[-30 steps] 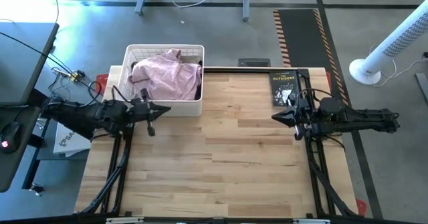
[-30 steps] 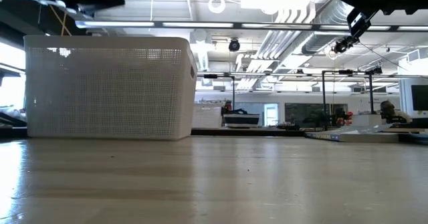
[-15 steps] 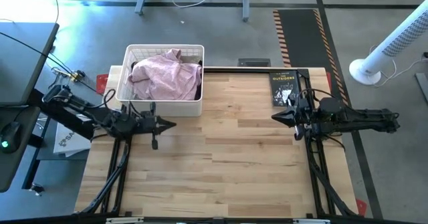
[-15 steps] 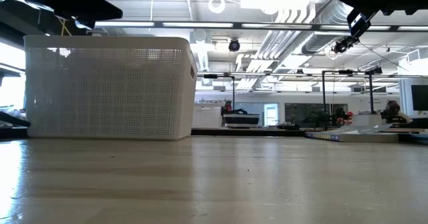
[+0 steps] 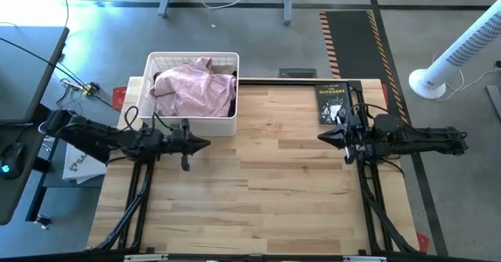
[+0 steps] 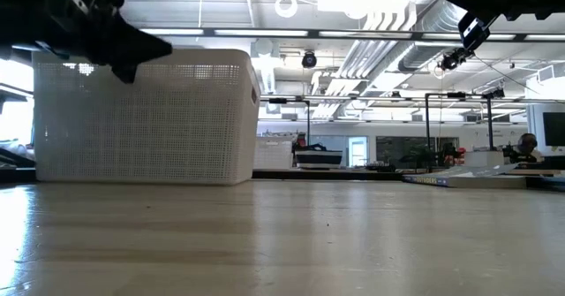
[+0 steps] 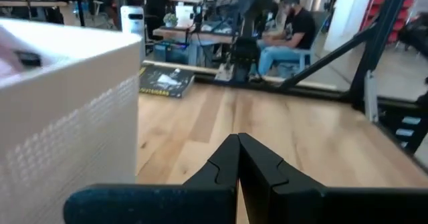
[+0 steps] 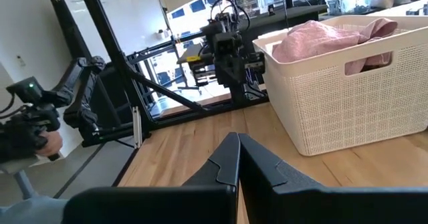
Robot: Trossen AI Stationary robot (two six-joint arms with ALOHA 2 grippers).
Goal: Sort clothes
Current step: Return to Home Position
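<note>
one bin (image 5: 192,56) with clothes (image 5: 190,91), one book (image 5: 331,103); left hand (image 5: 205,144), right hand (image 5: 321,139) closed.

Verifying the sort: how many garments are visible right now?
1 clearly: the pink garment, heaped on top in the white bin. Dark fabric at its right edge may be another; more may be hidden beneath. None lies on the table.

Your left pincer (image 5: 204,143) swings away from the white bin (image 5: 211,126), straightens out over the counter (image 5: 266,176) and drops: in the low view it now crosses the bin's upper corner.
</note>
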